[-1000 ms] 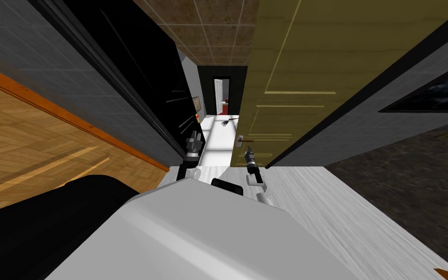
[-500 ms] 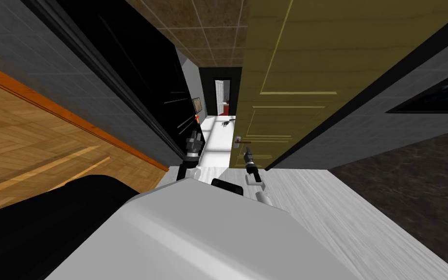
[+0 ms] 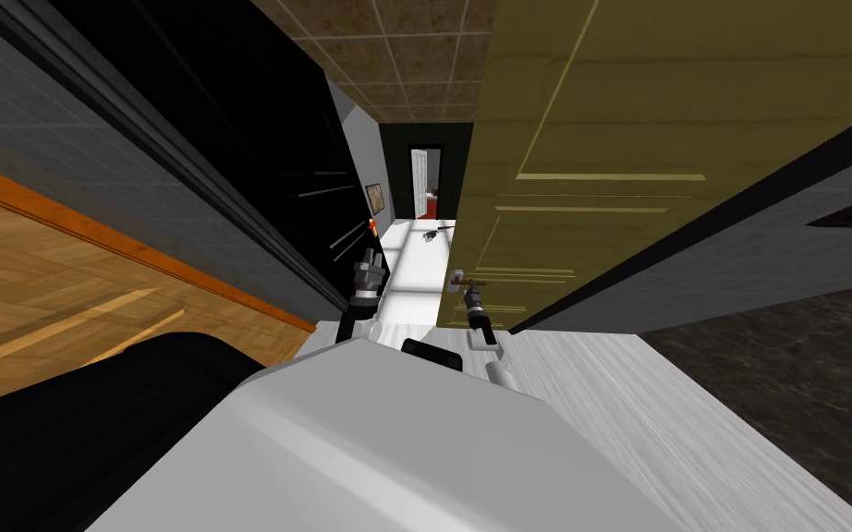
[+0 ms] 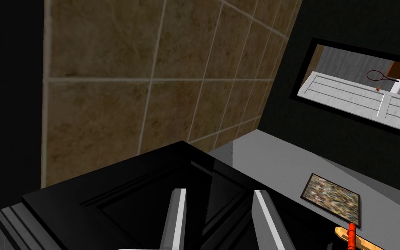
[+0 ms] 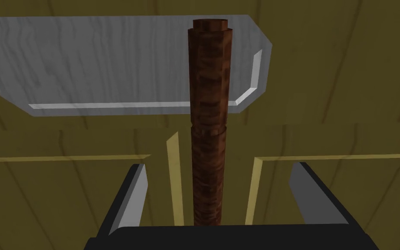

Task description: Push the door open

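Faces the olive panelled door (image 3: 590, 185), standing partly open on the right side, with white corridor floor (image 3: 410, 268) in sight past its free edge. Holds the right hand (image 5: 218, 167) at the door's brown lever handle (image 5: 206, 108), fingers (image 5: 136, 186) spread to either side of the lever and clear of it, pinching nothing. Points that hand straight at the grey backplate (image 5: 86, 65), lever running from the plate back between the fingers toward the dark hand body. Judged reason for the pose: straddling the lever puts the push near the free edge, far from the hinges, for best leverage, and checks sideways sliding across the smooth panel. Reaches forward with the right forearm in the head view, hand just under the handle. Holds the left hand (image 3: 368, 273) raised at the other side of the opening, beside a black panelled surface (image 4: 108, 204), fingers apart by a narrow gap, gripping nothing; probably parked there to stay out of the door's swing. Judged stage: door part open, more swing needed before the base can pass. Next move likely calls for forward travel of arm or base, hand kept level on the lever. Risks: slipping off the lever as the door angle changes; jamming a fingertip against the backplate.
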Motion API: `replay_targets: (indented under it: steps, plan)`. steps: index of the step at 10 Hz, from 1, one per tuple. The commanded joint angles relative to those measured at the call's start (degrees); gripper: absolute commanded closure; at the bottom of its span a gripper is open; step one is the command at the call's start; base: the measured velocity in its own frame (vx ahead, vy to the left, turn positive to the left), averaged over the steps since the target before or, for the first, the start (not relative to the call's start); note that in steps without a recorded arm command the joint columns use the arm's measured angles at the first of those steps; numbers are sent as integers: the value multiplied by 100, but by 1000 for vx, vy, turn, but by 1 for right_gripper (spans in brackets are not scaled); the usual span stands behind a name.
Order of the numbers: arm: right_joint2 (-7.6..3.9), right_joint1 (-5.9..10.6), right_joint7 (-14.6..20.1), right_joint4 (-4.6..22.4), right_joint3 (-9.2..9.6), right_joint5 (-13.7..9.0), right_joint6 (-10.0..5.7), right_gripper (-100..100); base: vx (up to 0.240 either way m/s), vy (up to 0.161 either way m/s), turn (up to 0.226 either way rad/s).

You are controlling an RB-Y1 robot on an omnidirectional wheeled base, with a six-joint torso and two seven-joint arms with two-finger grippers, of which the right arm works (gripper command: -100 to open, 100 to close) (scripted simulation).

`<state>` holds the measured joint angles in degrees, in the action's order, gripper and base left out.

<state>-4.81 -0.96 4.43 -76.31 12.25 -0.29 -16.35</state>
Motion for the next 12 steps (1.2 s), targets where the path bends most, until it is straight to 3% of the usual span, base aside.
replay_targets:
  steps: [1,3,4,9,12]
  plan:
    - [20,40,-4,71,-32,-5,-26,-100,210,47,20]
    - [32,52,-6,94,-40,-5,-36,-100,142,13,15]
    - [32,52,-6,94,-40,-5,-36,100,-10,1,-6]
    - [32,52,-6,94,-40,-5,-36,100,-7,-1,4]
    - [10,121,-51,131,-221,-17,-28,100,155,66,-43]
